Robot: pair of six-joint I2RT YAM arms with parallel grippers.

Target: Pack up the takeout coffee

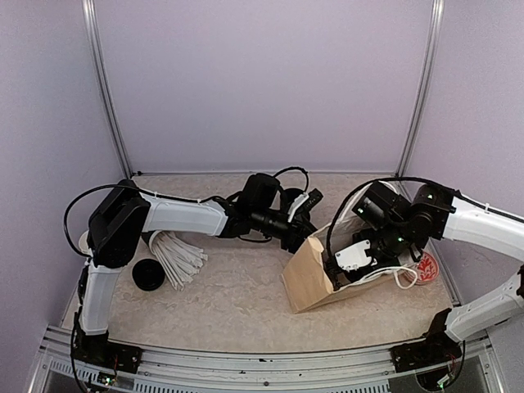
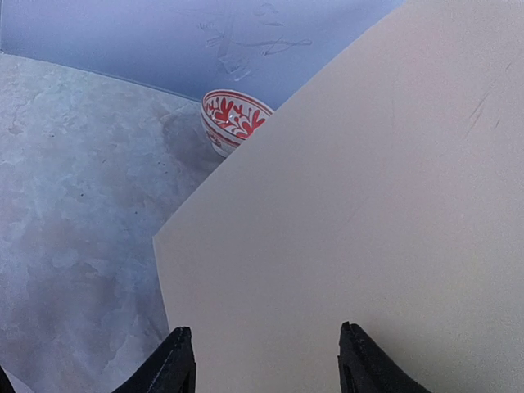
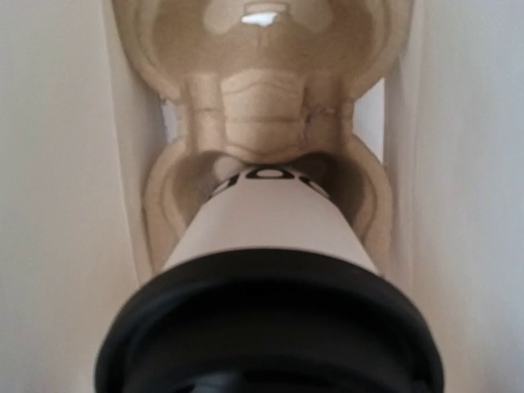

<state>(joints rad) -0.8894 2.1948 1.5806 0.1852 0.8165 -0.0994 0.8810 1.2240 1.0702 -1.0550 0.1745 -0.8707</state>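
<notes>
A white takeout coffee cup (image 3: 270, 225) with black lettering and a black lid (image 3: 270, 327) fills the right wrist view. Its base sits at a socket of a brown pulp cup carrier (image 3: 262, 106) inside the paper bag (image 1: 309, 278). My right gripper (image 1: 354, 255) reaches down into the bag's open top and holds the cup; the lid hides its fingers. My left gripper (image 1: 309, 214) is open and empty, its fingers (image 2: 176, 364) close against the bag's tan side (image 2: 368, 205).
A red-and-white patterned bowl (image 1: 426, 266) stands right of the bag, also in the left wrist view (image 2: 233, 119). A black cup (image 1: 149, 274) with spilled white straws (image 1: 176, 258) lies at the left. A dark round thing (image 1: 291, 196) sits behind the left wrist.
</notes>
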